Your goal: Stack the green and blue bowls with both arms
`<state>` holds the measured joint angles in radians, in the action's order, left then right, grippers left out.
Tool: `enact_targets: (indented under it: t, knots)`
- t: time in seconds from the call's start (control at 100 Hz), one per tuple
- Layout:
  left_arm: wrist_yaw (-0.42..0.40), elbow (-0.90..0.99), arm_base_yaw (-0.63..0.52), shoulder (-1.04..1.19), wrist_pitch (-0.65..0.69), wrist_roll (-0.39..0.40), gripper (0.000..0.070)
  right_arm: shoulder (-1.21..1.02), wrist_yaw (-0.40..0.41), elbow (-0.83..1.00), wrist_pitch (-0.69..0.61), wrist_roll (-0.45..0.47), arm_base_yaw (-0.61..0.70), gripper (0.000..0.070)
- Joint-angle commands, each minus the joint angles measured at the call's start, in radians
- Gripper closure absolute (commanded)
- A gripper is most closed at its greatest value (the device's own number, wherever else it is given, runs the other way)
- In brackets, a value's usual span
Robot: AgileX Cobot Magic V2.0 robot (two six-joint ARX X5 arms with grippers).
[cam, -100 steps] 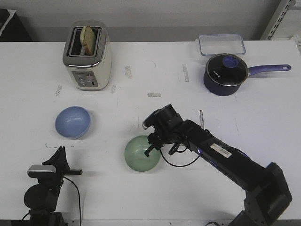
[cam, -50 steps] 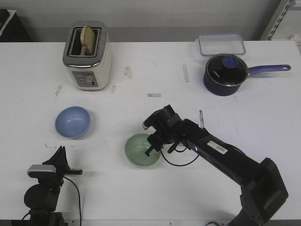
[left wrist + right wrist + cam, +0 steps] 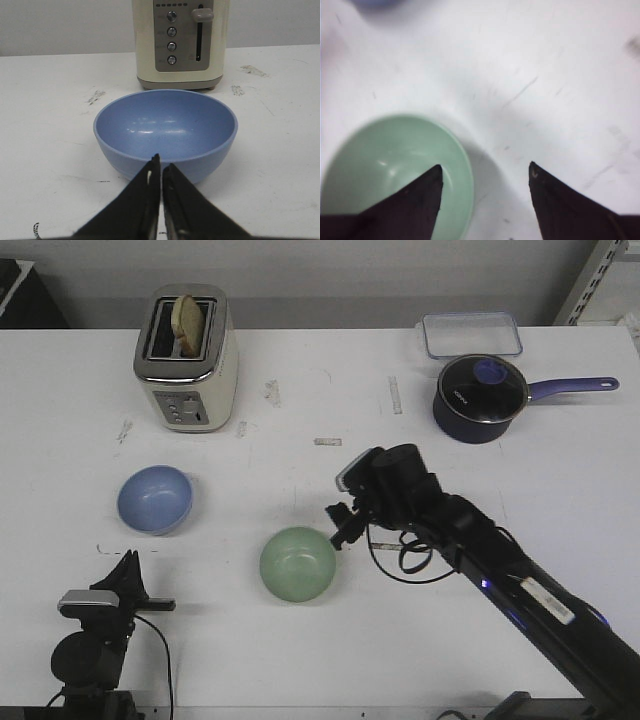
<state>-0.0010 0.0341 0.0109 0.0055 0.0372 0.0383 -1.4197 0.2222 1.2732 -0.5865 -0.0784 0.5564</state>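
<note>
Left gripper (image 3: 160,167): my jaws together, low left of the front view.
Green bowl (image 3: 298,563): lower centre, upright on the table (image 3: 300,660).
Right gripper (image 3: 485,172): my jaws apart, empty, just beside its right rim.
Blue bowl (image 3: 154,499): centre left.
Toaster (image 3: 186,355): upper left.

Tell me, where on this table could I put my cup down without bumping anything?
The widest bare patch lies between the toaster and the saucepan. Another runs along the near edge, below the green bowl and right of the left arm. It is crowded beside the green bowl, where the right pincer hangs open.
</note>
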Motion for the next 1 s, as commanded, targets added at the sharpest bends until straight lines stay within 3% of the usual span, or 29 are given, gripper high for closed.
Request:
enact_targets:
  t: [0.0, 0.04, 0.2, 0.56, 0.87, 0.99]
  knots:
    - [0.0, -0.021, 0.002, -0.001, 0.01, -0.001, 0.0699, 0.047, -0.036, 0.023, 0.001, 0.003, -0.035, 0.061]
    - [0.001, -0.021, 0.002, -0.001, 0.01, -0.001, 0.0699, 0.08, -0.06, 0.023, -0.006, 0.003, -0.069, 0.07]
    - [0.0, -0.021, 0.002, -0.001, 0.01, -0.001, 0.0699, 0.197, -0.174, -0.007, -0.034, 0.003, -0.223, 0.07]
    - [0.0, -0.021, 0.002, -0.001, 0.009, -0.001, 0.0699, 0.554, -0.191, -0.429, 0.037, 0.007, -0.539, 0.07]
    - [0.0, -0.021, 0.002, -0.001, 0.014, -0.007, 0.0699, 0.871, -0.197, -0.694, 0.12, 0.011, -0.586, 0.07]
    - [0.0, -0.01, 0.002, -0.001, 0.019, -0.09, 0.0699, 0.931, -0.197, -0.713, 0.133, 0.011, -0.586, 0.07]
